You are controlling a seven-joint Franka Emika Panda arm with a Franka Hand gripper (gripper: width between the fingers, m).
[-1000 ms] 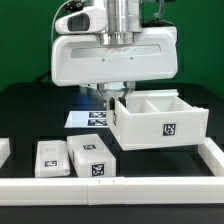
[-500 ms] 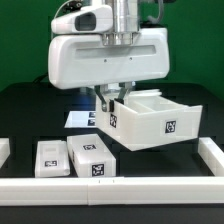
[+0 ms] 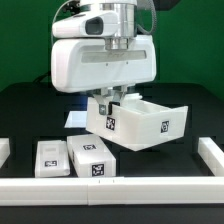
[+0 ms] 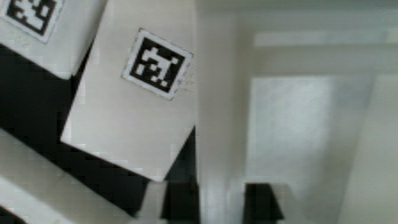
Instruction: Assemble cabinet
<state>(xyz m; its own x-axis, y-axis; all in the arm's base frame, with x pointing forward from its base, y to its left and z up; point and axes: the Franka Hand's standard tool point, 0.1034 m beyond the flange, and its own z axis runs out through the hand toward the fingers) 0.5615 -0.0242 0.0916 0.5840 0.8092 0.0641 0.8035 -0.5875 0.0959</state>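
The cabinet [image 3: 145, 124], a large white box frame with divided compartments and square tags on its sides, hangs tilted above the black table in the exterior view. My gripper [image 3: 108, 102] is shut on the cabinet's wall at the exterior view's left, one finger inside and one outside. In the wrist view the cabinet's white inside [image 4: 302, 120] fills the right half of the picture. The gripper [image 4: 221, 205] has its two dark fingers on either side of a white wall.
Two small white tagged blocks [image 3: 52, 157] [image 3: 92, 158] lie at the front left. Both of them show in the wrist view [image 4: 134, 100]. The marker board [image 3: 75, 119] lies behind them under the arm. A white rail [image 3: 110, 188] runs along the front, with an upright end [image 3: 212, 152] at the right.
The gripper has lowered the cabinet slightly and moved it to the exterior view's left, and the cabinet has turned and tilted.
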